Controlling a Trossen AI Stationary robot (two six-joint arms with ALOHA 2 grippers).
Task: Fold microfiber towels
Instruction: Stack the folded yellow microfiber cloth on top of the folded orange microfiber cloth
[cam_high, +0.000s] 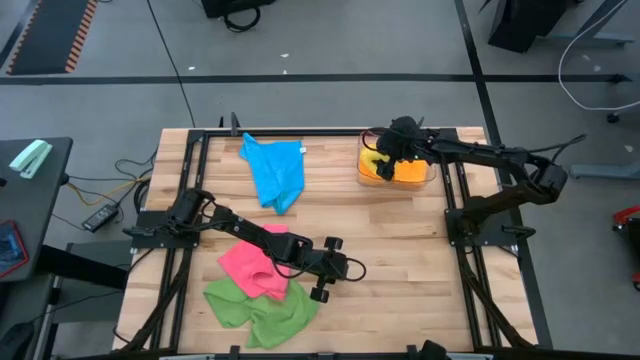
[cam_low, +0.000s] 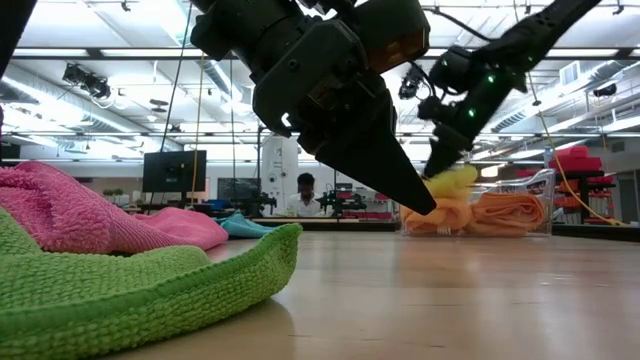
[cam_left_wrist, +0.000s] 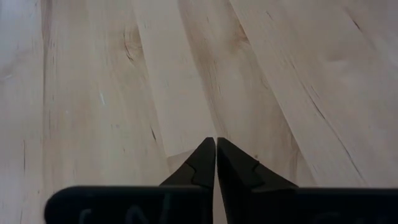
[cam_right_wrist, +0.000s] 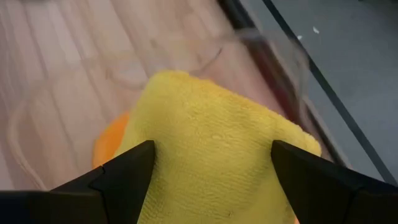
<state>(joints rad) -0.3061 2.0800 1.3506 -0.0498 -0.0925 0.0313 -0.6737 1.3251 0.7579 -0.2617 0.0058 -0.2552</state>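
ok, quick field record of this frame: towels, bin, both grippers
pink towel: crumpled on the table's near left, under the left arm
green towel: crumpled, next to the pink one, nearer the table's front edge
blue towel: lying loose, far centre-left
clear bin: far right, holds orange towel and yellow towel
left gripper: fingers shut, empty, low over bare wood beside the pink towel
right gripper: over the bin, fingers wide open astride the yellow towel

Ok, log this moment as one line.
left gripper shut, empty, over table | right gripper open over yellow towel in bin
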